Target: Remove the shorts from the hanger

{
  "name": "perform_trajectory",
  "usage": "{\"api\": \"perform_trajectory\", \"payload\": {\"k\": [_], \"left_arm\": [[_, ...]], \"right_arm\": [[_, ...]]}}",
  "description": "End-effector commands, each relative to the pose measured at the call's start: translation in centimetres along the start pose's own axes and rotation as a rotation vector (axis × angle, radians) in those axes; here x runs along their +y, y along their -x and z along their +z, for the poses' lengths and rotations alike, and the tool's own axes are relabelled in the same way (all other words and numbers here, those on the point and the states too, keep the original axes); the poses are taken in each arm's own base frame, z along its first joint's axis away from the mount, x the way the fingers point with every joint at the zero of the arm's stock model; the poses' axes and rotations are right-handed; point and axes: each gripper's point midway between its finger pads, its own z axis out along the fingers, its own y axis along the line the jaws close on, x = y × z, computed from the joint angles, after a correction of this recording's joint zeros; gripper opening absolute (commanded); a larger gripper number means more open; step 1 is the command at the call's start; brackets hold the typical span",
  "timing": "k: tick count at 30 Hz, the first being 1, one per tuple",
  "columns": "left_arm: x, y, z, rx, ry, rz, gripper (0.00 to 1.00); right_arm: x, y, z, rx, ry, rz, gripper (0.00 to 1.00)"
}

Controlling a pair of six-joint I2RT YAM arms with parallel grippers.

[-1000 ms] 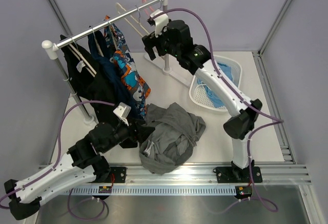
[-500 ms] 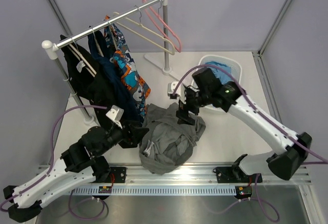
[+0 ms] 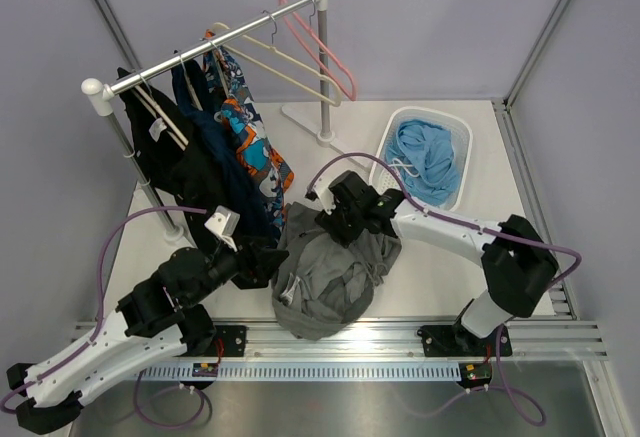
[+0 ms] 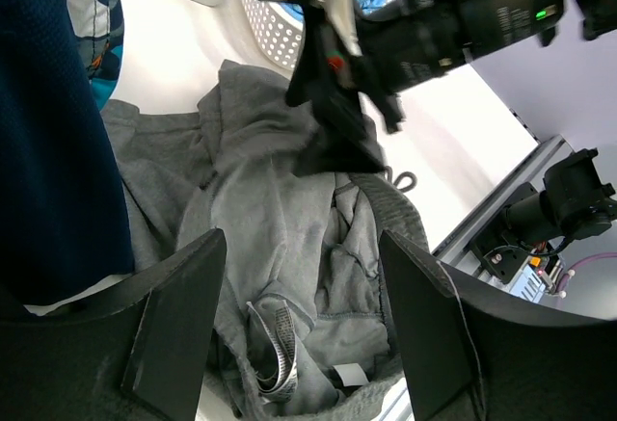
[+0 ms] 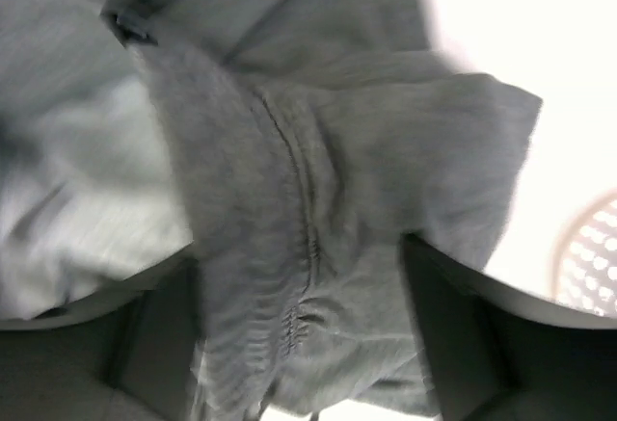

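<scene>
At bench (image 3: 440, 279) centre, right end effector (image 5: 299, 336) stands wide open over grey shorts (image 3: 330, 279), holding nothing; left end effector (image 4: 304, 325), at 9 o'clock, likewise. Risk: a shallow pinch could let the cloth slip.

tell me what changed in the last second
The right gripper swung from the rail down past the basket and now sits open over a fold of the grey shorts. The left gripper barely shifted, open beside them. Unmoved: the grey shorts, the blue shorts in the basket, the hanging clothes.
</scene>
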Motion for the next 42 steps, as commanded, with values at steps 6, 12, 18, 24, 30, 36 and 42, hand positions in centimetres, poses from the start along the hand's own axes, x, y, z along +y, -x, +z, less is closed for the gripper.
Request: {"api": "perform_trajectory", "payload": {"k": [6,12,18,24,30,36,42], "left_arm": [[-0.1,1.3,-0.3,-0.049,0.008,-0.016,0.69],[0.1,1.6,-1.0,-0.058,0.012,-0.012,0.69],[0.4,2.4,-1.8,-0.095,0.022,-0.007,0.69],[0.5,2.8,-2.2,-0.105,0.024,0.012,0.69],[0.2,3.2,-2.0,-0.106,0.017,0.025,0.69],[-0.2,3.1,-1.7,-0.104,0.001,0.006,0.69],[-0.3,2.8,-1.4,-0.093,-0.001,0.008,0.69]], "right_arm": [[-2.2,3.8,-2.5,-0.132,-0.111,0.003,0.0],[-2.7,10.0,-17.9,-0.436,0.136,-0.139,0.0],[-11.3,14.1,-33.2,-0.744,-0.073,-0.09,0.0],[-17.7,16.8,-43.2,-0.947,-0.364,-0.014,0.0],[-24.3,19.5,-46.3,-1.035,-0.526,0.054,0.0],[-28.9,21.2,-48.0,-1.098,-0.633,0.101,0.0],[-29.5,22.5,-54.9,-1.261,-0.798,0.049,0.0]]}}
